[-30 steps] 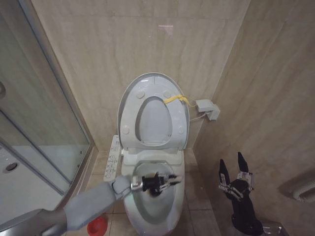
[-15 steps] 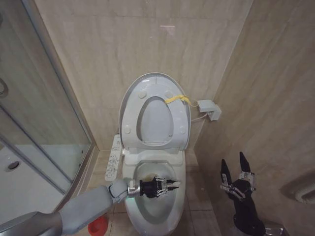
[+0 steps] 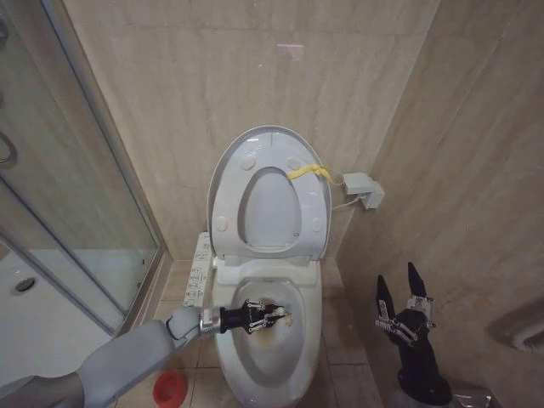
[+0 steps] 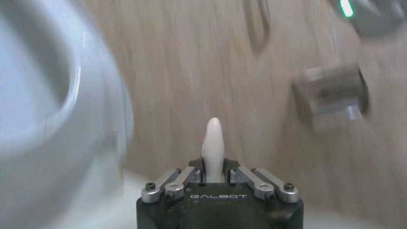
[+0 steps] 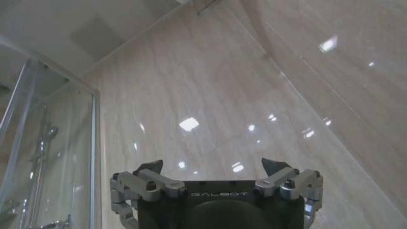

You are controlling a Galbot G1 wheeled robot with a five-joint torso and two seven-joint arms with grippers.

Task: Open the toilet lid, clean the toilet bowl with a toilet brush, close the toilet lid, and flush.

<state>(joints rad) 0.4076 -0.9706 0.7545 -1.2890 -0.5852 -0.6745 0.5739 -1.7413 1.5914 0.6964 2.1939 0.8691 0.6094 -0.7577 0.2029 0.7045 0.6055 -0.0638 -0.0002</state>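
Note:
The toilet lid (image 3: 270,143) stands upright against the wall, a yellow strap (image 3: 308,172) at its edge, with the seat ring (image 3: 223,223) raised against it. Below lies the toilet bowl (image 3: 299,357), a brownish stain inside. My left gripper (image 3: 270,316) hovers over the bowl's rear half, shut on the toilet brush (image 3: 287,320). In the left wrist view, the white handle tip of the brush (image 4: 213,138) pokes out past the left gripper (image 4: 213,171). The bristle head is hidden. My right gripper (image 3: 398,291) is parked, open and pointing up, right of the toilet; the right wrist view also shows this right gripper (image 5: 212,164).
A red cup-shaped holder (image 3: 170,388) sits on the floor left of the toilet. A control panel (image 3: 200,262) runs along the toilet's left side. A glass shower door (image 3: 76,212) stands on the left. A white box (image 3: 364,189) hangs on the right wall, close to the toilet.
My left gripper has drawn back a little to the left over the bowl with the brush, and its arm sits lower. The right arm has stayed in place.

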